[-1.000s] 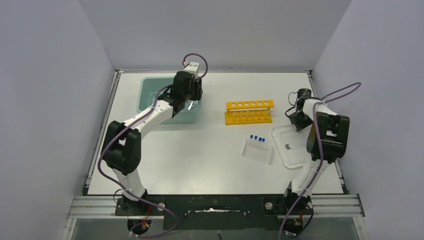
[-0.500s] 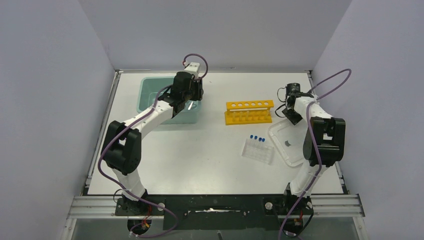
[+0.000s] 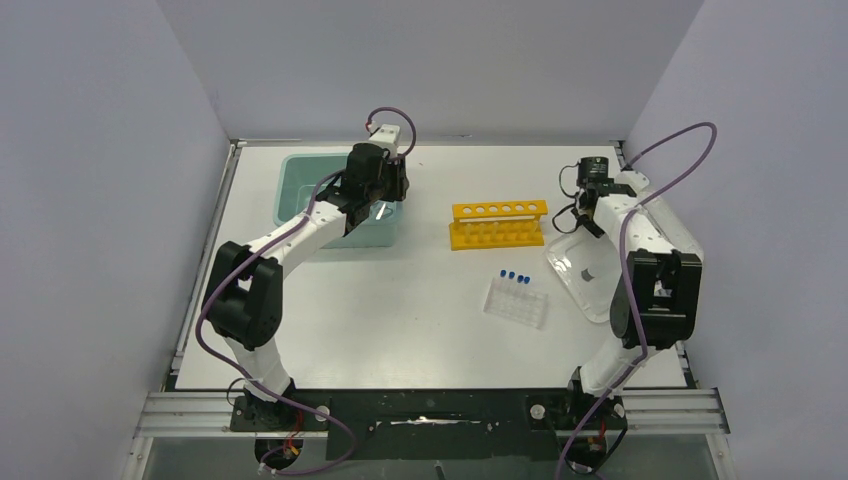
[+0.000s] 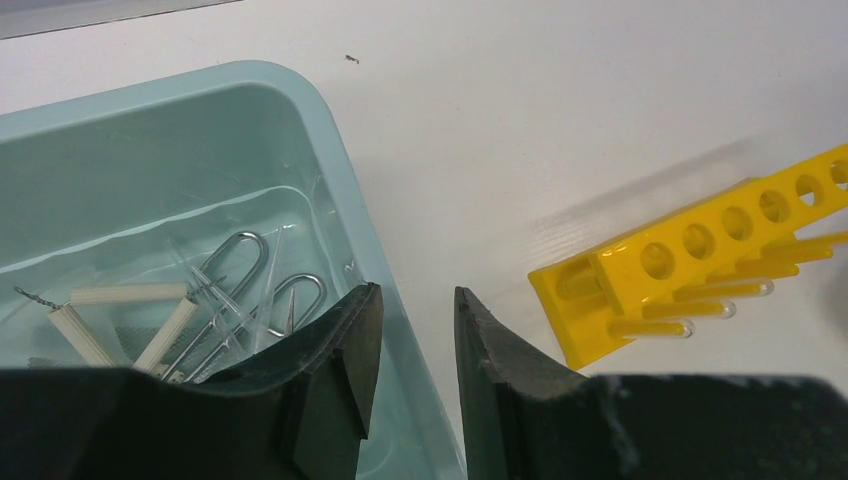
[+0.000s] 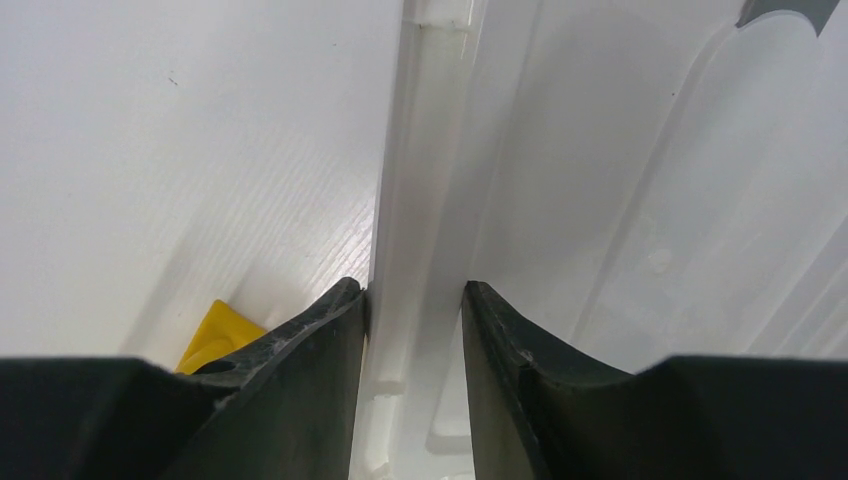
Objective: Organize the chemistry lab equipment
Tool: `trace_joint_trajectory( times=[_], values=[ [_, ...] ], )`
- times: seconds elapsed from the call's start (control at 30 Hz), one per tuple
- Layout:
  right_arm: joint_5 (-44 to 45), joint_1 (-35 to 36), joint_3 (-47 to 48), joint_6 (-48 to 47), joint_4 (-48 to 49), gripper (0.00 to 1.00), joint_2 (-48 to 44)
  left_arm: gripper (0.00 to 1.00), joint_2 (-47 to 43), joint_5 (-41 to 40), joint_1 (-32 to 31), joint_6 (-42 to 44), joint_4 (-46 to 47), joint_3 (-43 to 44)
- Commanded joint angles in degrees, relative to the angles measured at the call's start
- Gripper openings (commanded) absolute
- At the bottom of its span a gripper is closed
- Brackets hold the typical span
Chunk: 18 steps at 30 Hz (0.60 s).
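Black right gripper (image 5: pixel 412 292) astride lid rim (image 5: pixel 425 150)

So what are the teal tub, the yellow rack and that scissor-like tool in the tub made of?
The tub looks like smooth, slightly glossy teal plastic, judging by its rounded moulded rim and soft highlights. The rack seems to be opaque yellow plastic, moulded in one piece with round holes. The scissor-like tool is likely bare metal: it is thin and silvery, with bright glints on its loop handles.

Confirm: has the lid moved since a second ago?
Yes. The lid, held by the right claw, has shifted toward the table's far edge, now level with the yellow rack.
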Motion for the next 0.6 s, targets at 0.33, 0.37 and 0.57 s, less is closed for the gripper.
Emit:
trace_joint_trajectory(
  times=[0.33, 0.37, 0.57],
  values=[
    [-2.05, 0.83, 0.21, -6.88, 8.65, 0.18, -7.49, 0.34, -2.41, 10.93, 0.76, -3.81, 8.41, -0.85],
    [-2.34, 0.88, 0.35, -7.05, 8.83, 0.18, -7.67, 0.40, -2.51, 13.28, 0.76, -4.47, 9.44, -0.87],
    [-2.19, 0.94, 0.48, -7.69, 9.48, 0.23, -6.97, 0.50, -2.54, 23.98, 0.68, -9.59, 16.73, -2.10]
  ],
)
